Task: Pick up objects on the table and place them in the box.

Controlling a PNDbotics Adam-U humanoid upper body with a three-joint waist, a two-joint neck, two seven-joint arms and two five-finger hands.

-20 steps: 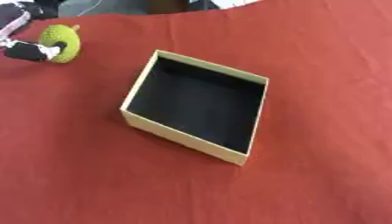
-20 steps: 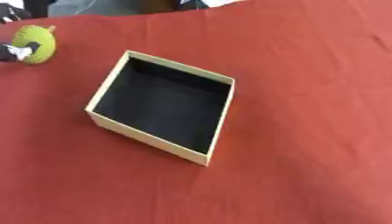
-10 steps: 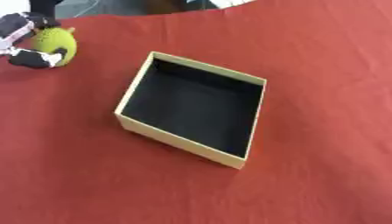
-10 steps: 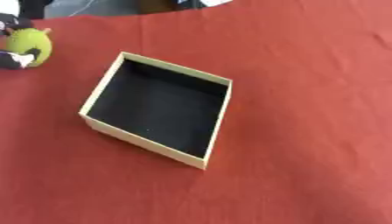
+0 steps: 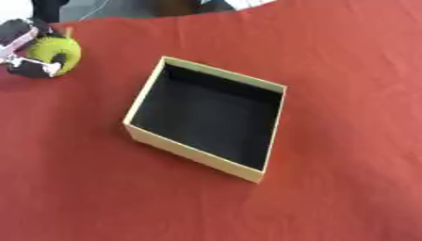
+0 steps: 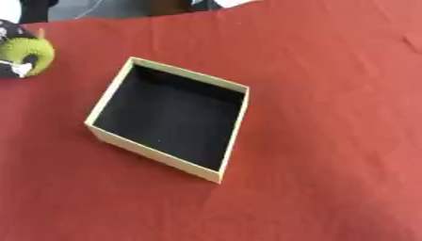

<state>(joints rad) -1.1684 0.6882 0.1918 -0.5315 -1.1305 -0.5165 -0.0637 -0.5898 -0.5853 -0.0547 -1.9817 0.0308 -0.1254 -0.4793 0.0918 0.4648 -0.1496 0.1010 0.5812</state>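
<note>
So on my feed the left hand (image 5: pixel 25 49) is way up in the far-left corner of the bench (image 5: pixel 346 94), and its fingers are curled round a yellow-green ball (image 5: pixel 56 52), a fuzzy-looking round thing with a little orange bit poking off the top. One dark finger wraps across the front of the ball and there's a white-and-silver part of the hand showing on the left side of it, so it's got hold of the ball, no question. I honestly can't tell whether the ball is lifted or sitting on the cloth, the hand blocks the underside. The box (image 5: pixel 191 153) sits roughly mid-bench, turned at an angle so one corner points toward me: pale yellowish walls, black inside, open top, and nothing in it that I can see. The ball and hand are well apart from the box, off beyond its left corner. The bench is covered in a red cloth with some soft wrinkles over on the right side. In the right eye view the hand is mostly cut off by the left edge and only the ball and a bit of dark finger show. My right hand doesn't show up in either view. Past the far edge of the cloth there's just some dark and grey stuff I can't make out.
</note>
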